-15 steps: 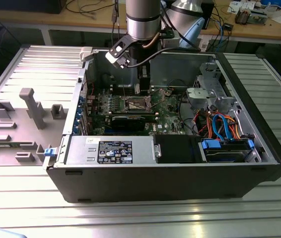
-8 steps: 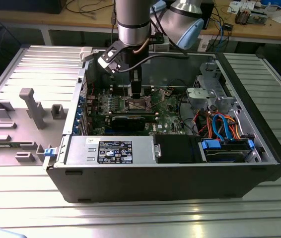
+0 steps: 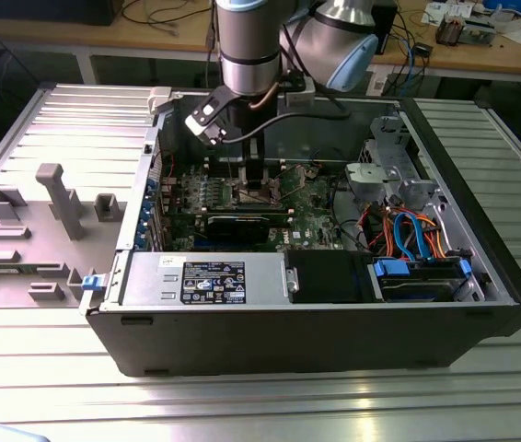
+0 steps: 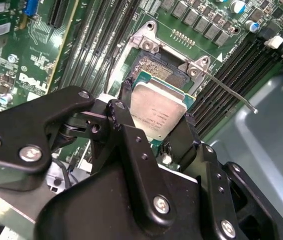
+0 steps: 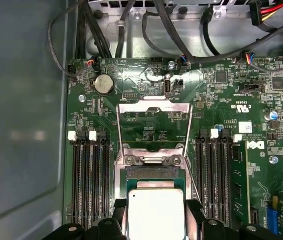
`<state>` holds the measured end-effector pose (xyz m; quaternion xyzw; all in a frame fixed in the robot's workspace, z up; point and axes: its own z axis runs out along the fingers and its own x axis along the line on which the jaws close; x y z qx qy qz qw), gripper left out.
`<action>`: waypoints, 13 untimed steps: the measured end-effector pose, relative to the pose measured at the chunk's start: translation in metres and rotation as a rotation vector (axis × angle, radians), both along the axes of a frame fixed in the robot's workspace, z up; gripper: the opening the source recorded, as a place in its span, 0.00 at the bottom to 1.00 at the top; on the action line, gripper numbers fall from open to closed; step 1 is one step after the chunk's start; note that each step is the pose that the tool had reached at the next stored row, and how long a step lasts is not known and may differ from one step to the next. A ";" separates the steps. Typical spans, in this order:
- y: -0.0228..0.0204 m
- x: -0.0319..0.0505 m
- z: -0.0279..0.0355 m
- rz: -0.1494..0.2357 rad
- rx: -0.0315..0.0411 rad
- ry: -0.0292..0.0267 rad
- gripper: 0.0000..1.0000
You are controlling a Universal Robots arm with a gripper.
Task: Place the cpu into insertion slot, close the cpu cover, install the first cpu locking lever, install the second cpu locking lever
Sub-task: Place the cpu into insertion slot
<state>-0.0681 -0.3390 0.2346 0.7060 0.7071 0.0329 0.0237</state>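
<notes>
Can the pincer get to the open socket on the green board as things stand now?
Probably yes. The pincer, holding the chip, hangs right at the socket; the cover is folded back, and nothing seems to lie between them.

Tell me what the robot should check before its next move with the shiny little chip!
1. Grip on the cpu: ok, the gripper clamps two opposite edges.
2. The cpu cover out of the way: ok, swung open, away from the insertion slot.
3. Slot free of stray things: ok on the part that shows.
4. One locking lever released: ok, it sticks out sideways from the slot.
5. Chip lined up and level: cannot tell; part of the slot shows past its edge.
6. Chip touching the slot: cannot tell.
</notes>
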 end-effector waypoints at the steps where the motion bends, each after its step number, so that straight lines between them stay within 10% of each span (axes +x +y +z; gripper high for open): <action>1: 0.0006 0.0000 -0.0022 -0.001 -0.0007 0.0001 0.55; 6: 0.0016 0.0000 -0.0062 -0.002 -0.0207 0.0004 0.55; 13: 0.0031 0.0001 -0.0156 -0.007 -0.0210 0.0017 0.55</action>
